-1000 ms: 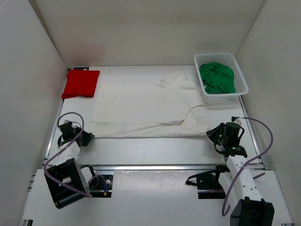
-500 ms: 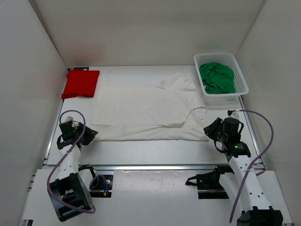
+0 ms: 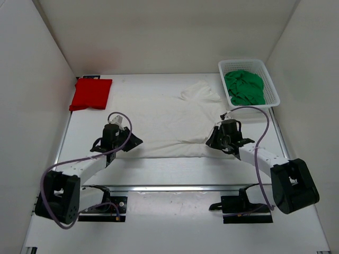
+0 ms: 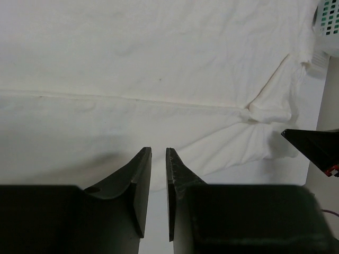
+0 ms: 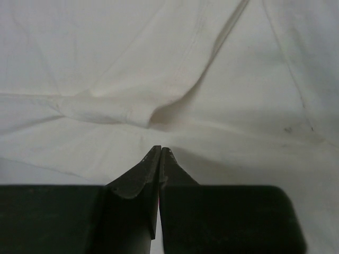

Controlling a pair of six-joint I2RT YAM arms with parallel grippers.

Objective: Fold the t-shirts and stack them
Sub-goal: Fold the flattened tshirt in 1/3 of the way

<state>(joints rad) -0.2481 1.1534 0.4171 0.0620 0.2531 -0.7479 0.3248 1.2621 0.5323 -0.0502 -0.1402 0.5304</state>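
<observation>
The white t-shirt (image 3: 169, 116) lies spread in the middle of the table and fills both wrist views (image 4: 159, 63) (image 5: 159, 69). My left gripper (image 3: 133, 142) (image 4: 158, 150) sits at its near left corner, jaws almost together, holding nothing. My right gripper (image 3: 211, 140) (image 5: 160, 148) sits at the near right corner, jaws pressed together on the cloth. The red t-shirt (image 3: 91, 93) lies folded at the far left. The green t-shirt (image 3: 244, 87) lies crumpled in the basket.
The white mesh basket (image 3: 241, 61) stands at the far right corner; its edge shows in the left wrist view (image 4: 329, 26). White walls enclose the table on three sides. A metal rail runs along the near edge (image 3: 169, 187).
Both grippers have swung inward from the table's outer sides towards the middle. The shirt's near corners have not come in with them, so its near edge is as long as before.
</observation>
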